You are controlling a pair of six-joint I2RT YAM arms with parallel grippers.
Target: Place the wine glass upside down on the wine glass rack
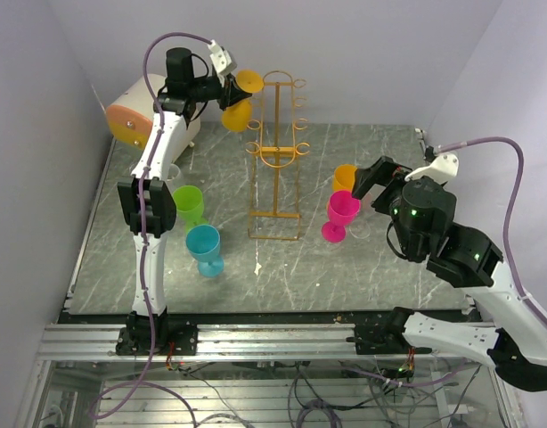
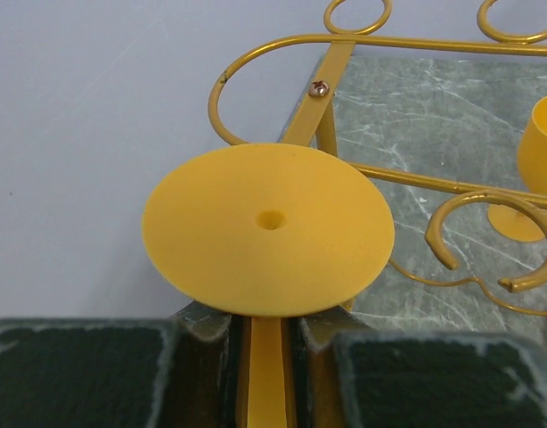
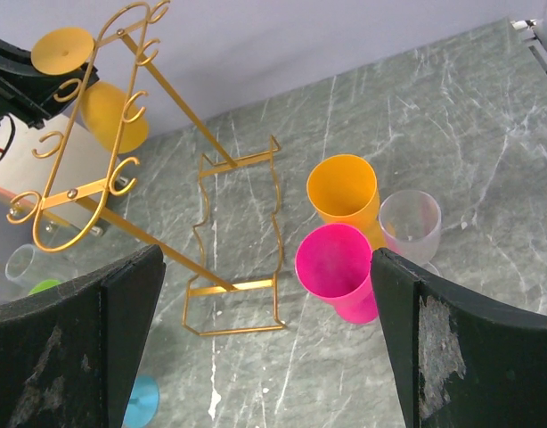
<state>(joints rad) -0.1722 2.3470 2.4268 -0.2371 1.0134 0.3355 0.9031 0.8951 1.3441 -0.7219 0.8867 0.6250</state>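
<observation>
A yellow wine glass (image 1: 239, 100) hangs upside down, foot up and bowl down, at the upper left side of the wine glass rack (image 1: 278, 152), a tall orange-yellow wire stand. My left gripper (image 1: 222, 93) is shut on its stem. In the left wrist view the round foot (image 2: 267, 230) fills the middle, with the stem between my left gripper (image 2: 266, 325) pads and the rack's loops (image 2: 487, 241) just behind. Whether the stem sits in a loop is hidden. My right gripper (image 3: 266, 267) hovers open over the table, holding nothing, right of the rack (image 3: 238, 169).
Pink (image 1: 341, 212) and orange (image 1: 345, 176) glasses stand right of the rack, with a clear one (image 3: 409, 223) beside them. Green (image 1: 188, 203) and blue (image 1: 204, 245) glasses stand to its left. A white and orange appliance (image 1: 135, 116) sits at the back left. Walls close three sides.
</observation>
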